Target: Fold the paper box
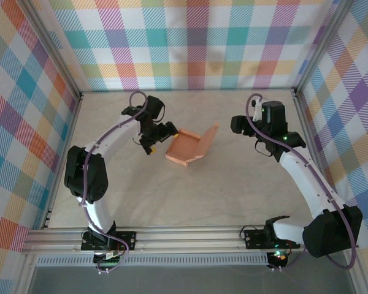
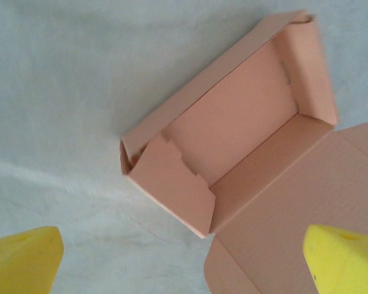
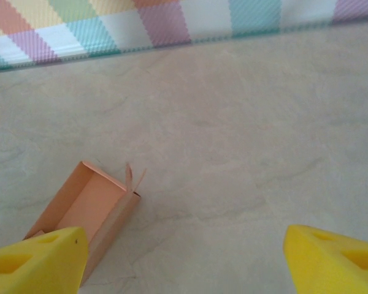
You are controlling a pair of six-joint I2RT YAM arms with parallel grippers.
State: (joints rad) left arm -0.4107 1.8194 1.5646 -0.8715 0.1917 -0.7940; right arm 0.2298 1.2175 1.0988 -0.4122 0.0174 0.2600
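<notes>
We see a salmon-orange shallow rectangular card box (image 1: 185,149), lid flap raised, mid pale bench (image 1: 190,196), left fingers (image 2: 21,260) spread wide just beside it, empty, right fingers (image 3: 331,254) spread wide, empty, well apart

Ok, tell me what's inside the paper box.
Nothing loose: the paper box lies open, its bare salmon floor showing. A notched end flap leans inward and covers the corner beneath it, so that spot cannot be checked.

2 white arms (image 1: 113,142), black joints (image 1: 86,174), purple cables (image 1: 138,97).
</notes>
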